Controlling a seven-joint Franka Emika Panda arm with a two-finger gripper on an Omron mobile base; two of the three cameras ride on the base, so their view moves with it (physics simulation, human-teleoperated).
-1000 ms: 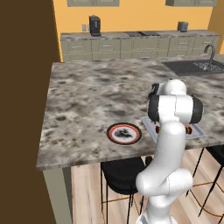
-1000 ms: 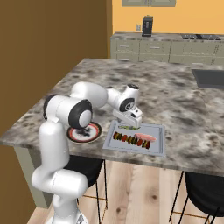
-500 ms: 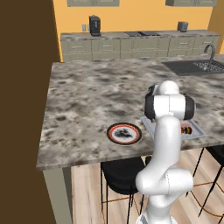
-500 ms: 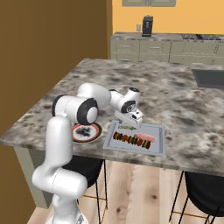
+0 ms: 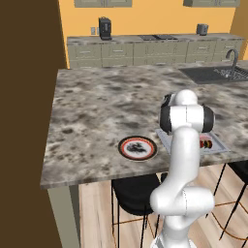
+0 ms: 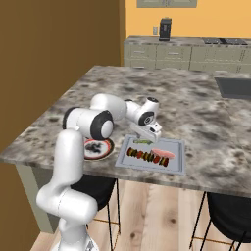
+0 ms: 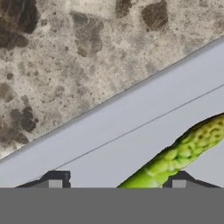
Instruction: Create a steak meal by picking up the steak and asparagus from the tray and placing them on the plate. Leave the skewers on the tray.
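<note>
The light-grey tray (image 6: 178, 147) lies on the counter right of the plate (image 6: 98, 148). On the tray lie the green asparagus (image 6: 143, 142) at the far left, the pinkish steak (image 6: 164, 153) and the multicoloured skewers (image 6: 146, 157) along the front. My gripper (image 6: 149, 137) hangs low over the asparagus. In the hand view the asparagus (image 7: 183, 151) runs across the tray (image 7: 113, 144) and down between my fingertips (image 7: 54, 183), which stand wide apart; the gripper (image 7: 117, 183) is open. The plate (image 5: 138, 147) holds no food, and the skewers (image 5: 206, 144) peek out behind the arm.
The tray and plate sit near the front edge of a mottled stone island (image 6: 162, 93). Black stools (image 5: 133, 191) stand under that edge. A sink (image 5: 218, 72) is set in the counter at the far right, and cabinets (image 5: 145, 48) line the back wall.
The arm has leaned forward a little and the hand has sunk closer to the tray's far left corner, over the asparagus. Food and plate have not moved.
</note>
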